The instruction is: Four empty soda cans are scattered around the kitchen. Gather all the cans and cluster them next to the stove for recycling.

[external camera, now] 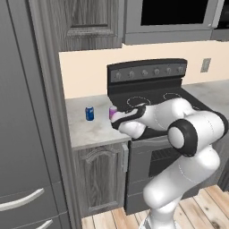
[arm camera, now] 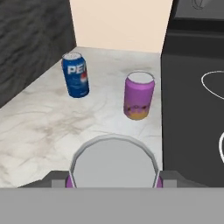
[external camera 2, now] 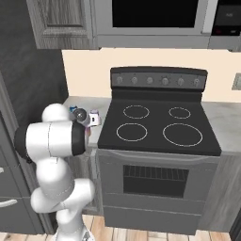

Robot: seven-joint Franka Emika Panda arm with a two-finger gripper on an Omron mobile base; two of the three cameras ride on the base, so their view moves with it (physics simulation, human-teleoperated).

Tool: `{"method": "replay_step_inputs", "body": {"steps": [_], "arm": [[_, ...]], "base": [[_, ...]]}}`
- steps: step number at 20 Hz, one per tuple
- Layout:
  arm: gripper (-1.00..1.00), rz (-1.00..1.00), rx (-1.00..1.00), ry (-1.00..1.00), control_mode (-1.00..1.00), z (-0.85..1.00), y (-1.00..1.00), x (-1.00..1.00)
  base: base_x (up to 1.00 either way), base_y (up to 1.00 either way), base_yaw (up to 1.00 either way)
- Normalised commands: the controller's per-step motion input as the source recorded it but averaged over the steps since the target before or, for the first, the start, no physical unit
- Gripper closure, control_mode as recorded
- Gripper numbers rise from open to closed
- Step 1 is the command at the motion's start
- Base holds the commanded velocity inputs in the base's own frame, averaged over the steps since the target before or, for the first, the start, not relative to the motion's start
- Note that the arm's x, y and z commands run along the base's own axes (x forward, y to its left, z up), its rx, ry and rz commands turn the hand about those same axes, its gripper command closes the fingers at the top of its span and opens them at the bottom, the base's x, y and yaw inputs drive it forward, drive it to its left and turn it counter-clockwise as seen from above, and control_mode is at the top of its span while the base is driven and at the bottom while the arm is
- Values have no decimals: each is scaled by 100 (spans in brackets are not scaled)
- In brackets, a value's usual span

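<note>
My gripper (arm camera: 114,177) is shut on a purple soda can (arm camera: 114,162), whose silvery top faces the hand camera. It hangs over the front of the marble counter, just left of the stove (arm camera: 192,109). Beyond it stand a second purple can (arm camera: 139,95) close to the stove's edge and a blue can (arm camera: 75,74) further left. In the left base view the blue can (external camera: 89,113) stands left of my hand (external camera: 120,120), and a purple can (external camera: 112,112) shows at its tip; which of the two it is I cannot tell. The black stove (external camera 2: 160,124) has white ring marks.
A tall grey cabinet wall (external camera: 27,112) closes the counter (external camera: 96,129) on the left. A beige wall (arm camera: 118,22) runs behind it. Above the stove hangs a microwave (external camera 2: 155,19). More counter (external camera 2: 223,122) lies right of the stove.
</note>
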Motion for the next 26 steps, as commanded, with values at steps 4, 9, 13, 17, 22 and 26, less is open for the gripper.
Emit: {"method": "replay_step_inputs", "body": {"steps": [4,9,13,17,22,26], "arm": [[100,0,0,-2,-100,-25,0,9],[100,0,0,-2,-100,-25,0,9],[100,0,0,-4,-100,-25,0,8],[100,0,0,-4,-100,-25,0,8],[100,0,0,-5,-100,-24,0,7],[100,0,0,-4,-100,-23,-3,9]], "base": [[0,0,0],[0,0,0],[0,0,0],[0,0,0],[0,0,0],[0,0,0]]}}
